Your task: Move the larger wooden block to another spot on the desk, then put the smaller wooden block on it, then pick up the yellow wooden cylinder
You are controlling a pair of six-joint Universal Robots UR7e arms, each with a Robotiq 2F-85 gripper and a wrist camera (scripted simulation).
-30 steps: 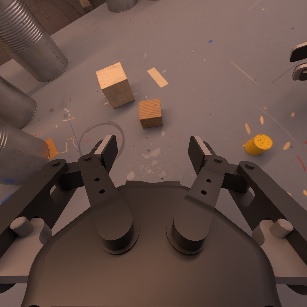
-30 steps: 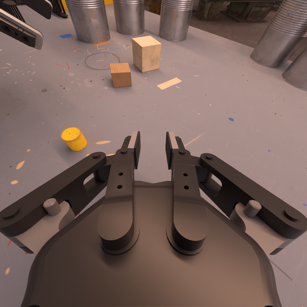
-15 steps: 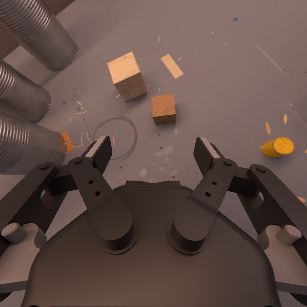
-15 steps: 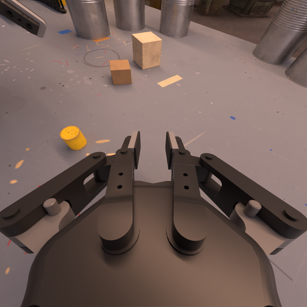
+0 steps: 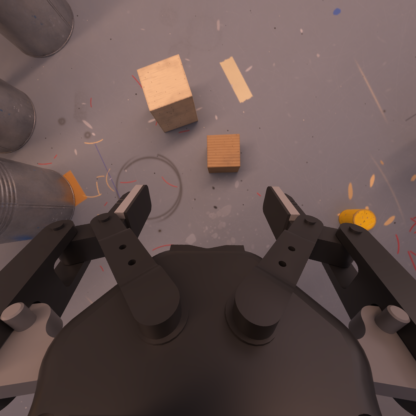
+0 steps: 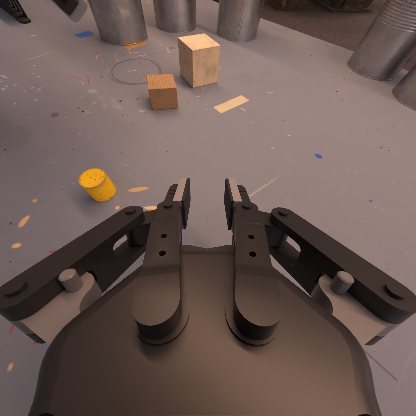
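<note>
My left tool (image 5: 206,200) hangs spread wide, empty; larger wooden block (image 5: 166,90) stands upright on the table (image 5: 315,112) ahead, slightly left. Right tool (image 6: 207,198), part-spread and empty, sits farther off.

1. You have a grey desk (image 6: 292,126), its top flecked with paint spots and scratches.
2. Three metal cans (image 6: 121,20) stand in a row along its far edge in the right wrist view; two more metal cans (image 6: 382,45) sit near the far right corner.
3. A strip of pale tape (image 6: 231,103) lies flat on the surface.
4. A drawn grey circle (image 5: 149,188) marks the top near the row.
5. A blue tape patch (image 6: 84,34) lies towards the far left corner.
</note>
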